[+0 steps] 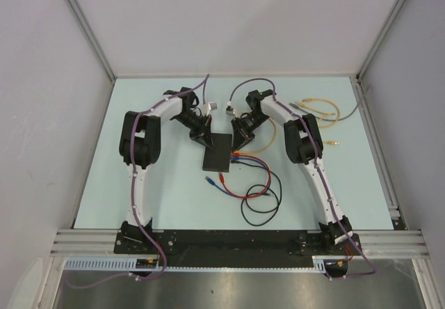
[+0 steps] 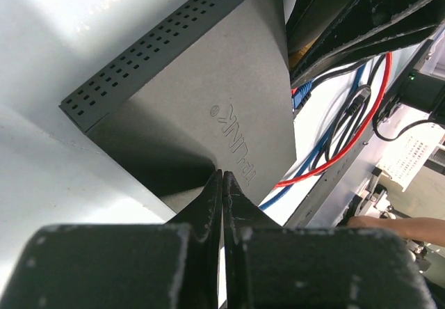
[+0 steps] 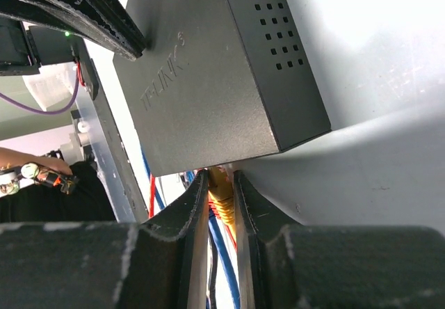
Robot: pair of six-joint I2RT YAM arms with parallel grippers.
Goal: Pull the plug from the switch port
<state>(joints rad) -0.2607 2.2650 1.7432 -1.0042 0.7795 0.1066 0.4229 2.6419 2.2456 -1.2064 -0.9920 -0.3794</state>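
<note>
The pale green bench [image 1: 174, 197] carried everything, and near its middle lay the flat matte-black rectangular switch [image 1: 217, 152], flat on its base with the port edge turned toward the right arm. Both arms arched inward over it from either side, probably so that one could steady the box while the other worked the connector. The left hand [image 2: 222, 180] had its fingers pressed completely together, gripping nothing, with the tips bearing down on the lid of the switch [image 2: 208, 93] near one edge; I judged this a brace to stop the light box sliding when the cable was tugged. The right hand [image 3: 221, 184] sat at the port edge of the switch [image 3: 208, 79], its fingers drawn in to a narrow slot that appeared to pinch the yellow moulded plug [image 3: 221, 196], which looked seated at the port, so the pull was not yet done. Red, blue and black cables [image 1: 257, 191] trailed from that same edge in loose loops over the bench toward the near side, apparently plugged into neighbouring ports.
</note>
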